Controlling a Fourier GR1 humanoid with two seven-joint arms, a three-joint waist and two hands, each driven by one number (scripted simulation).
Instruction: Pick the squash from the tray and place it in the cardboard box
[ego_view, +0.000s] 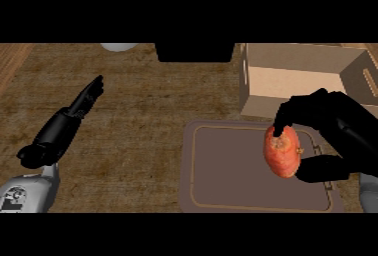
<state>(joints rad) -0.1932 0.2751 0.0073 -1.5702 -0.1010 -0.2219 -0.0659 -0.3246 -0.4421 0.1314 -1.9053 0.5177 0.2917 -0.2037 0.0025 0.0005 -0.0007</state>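
An orange-red squash (282, 153) hangs over the right part of the brown tray (221, 170). My right hand (332, 130) is shut on it, with fingers curled over its top end and the thumb under its lower right side. The open cardboard box (299, 82) stands just behind the tray at the upper right. My left hand (83, 102) rests open at the left, fingers straight and pointing away from me, holding nothing.
A black object (194, 52) sits at the back edge, left of the box. A pale rounded object (118, 47) shows at the back left. The counter (140, 115) is brown and wood-grained.
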